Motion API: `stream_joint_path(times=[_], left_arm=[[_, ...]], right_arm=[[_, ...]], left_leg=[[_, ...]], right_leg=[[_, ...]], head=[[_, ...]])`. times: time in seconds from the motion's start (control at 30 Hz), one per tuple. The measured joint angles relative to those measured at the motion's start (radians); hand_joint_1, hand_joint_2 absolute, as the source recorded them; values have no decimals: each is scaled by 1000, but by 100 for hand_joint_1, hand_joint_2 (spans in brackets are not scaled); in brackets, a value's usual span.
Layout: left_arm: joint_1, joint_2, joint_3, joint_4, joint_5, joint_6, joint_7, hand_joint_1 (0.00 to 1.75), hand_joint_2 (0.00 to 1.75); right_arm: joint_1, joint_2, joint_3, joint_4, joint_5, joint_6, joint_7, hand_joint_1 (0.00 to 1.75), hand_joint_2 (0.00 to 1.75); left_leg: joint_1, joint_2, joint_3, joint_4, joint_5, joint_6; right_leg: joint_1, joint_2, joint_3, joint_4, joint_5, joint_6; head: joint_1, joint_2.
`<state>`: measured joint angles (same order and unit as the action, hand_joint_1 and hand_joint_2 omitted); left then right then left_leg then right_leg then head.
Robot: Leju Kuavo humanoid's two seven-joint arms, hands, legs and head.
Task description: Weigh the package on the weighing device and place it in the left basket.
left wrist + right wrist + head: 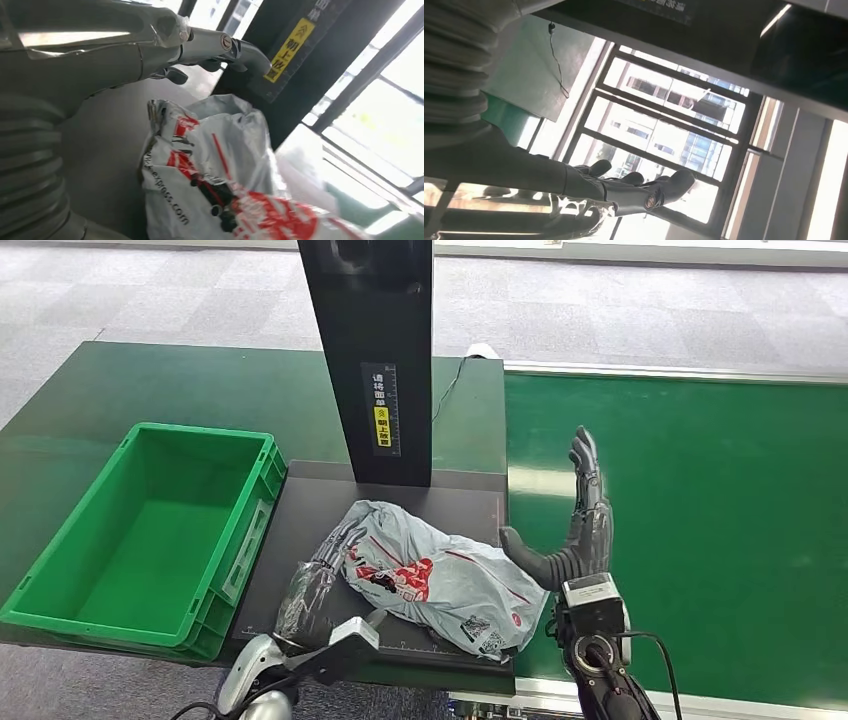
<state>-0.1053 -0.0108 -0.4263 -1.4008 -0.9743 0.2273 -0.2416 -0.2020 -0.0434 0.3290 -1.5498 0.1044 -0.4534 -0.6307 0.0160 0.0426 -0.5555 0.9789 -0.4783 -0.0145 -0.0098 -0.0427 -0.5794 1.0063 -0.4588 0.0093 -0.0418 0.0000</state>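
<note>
The package (440, 578), a crumpled grey plastic bag with red print, lies on the black platform of the weighing device (310, 502), in front of its tall black column (375, 360). My left hand (312, 592) lies flat on the platform against the package's near-left end, fingers stretched out and holding nothing. In the left wrist view the left hand (150, 55) reaches past the package (225, 165), which lies beside the palm. My right hand (578, 530) stands upright just right of the package, fingers straight, thumb pointing at the bag. The right hand (624, 187) holds nothing. The green basket (60, 570) sits left of the scale.
A green conveyor belt (700, 520) runs to the right of the scale. The scale and basket rest on a dark green table (200, 390). A thin cable (447, 390) trails behind the column. Grey carpet lies beyond.
</note>
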Motion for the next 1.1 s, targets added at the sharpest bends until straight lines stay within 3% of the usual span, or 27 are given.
stream_joint_path(times=[0.03,0.13,0.33,0.4,0.47,0.53,0.63,0.77,1.1], left_arm=[[-8,0,-7,16,-53,13,41,0,175],[-38,-6,-14,72,-143,33,137,0,175],[-80,-29,-3,189,-168,15,212,1,175],[-87,-36,5,214,-169,11,221,29,175],[-91,-42,17,230,-169,10,224,86,175],[-93,-47,28,239,-169,12,224,130,175],[-93,-51,41,243,-169,20,219,165,175],[-92,-55,47,243,-167,42,194,174,175],[-85,-56,53,222,-31,66,73,175,175]], right_arm=[[0,3,-7,-2,-3,-3,2,0,175],[0,12,-19,-2,34,-33,1,0,175],[1,19,-20,-2,104,-58,9,0,175],[1,21,-20,-2,107,-56,17,0,175],[0,22,-20,-2,106,-51,25,0,175],[0,22,-20,-2,105,-45,31,0,175],[0,23,-20,-2,105,-37,36,0,175],[1,23,-20,-2,106,-33,38,0,175],[17,23,-21,-2,107,-33,38,0,175]], left_leg=[[0,0,0,0,0,0],[0,0,0,0,0,0],[0,0,0,0,0,0],[0,0,0,0,0,0],[0,0,0,0,0,0],[0,0,0,0,0,0],[0,0,0,0,0,0],[0,0,0,0,0,0],[0,0,0,0,0,0]], right_leg=[[0,0,0,0,0,0],[0,0,1,0,0,0],[0,0,1,0,0,0],[0,0,1,0,0,0],[0,0,1,0,0,0],[0,0,1,0,0,0],[0,0,1,0,0,0],[0,0,1,0,0,0],[0,0,1,0,0,0]], head=[[0,0],[0,0],[0,0],[0,0],[0,0],[0,0],[0,0],[0,0],[0,0]])
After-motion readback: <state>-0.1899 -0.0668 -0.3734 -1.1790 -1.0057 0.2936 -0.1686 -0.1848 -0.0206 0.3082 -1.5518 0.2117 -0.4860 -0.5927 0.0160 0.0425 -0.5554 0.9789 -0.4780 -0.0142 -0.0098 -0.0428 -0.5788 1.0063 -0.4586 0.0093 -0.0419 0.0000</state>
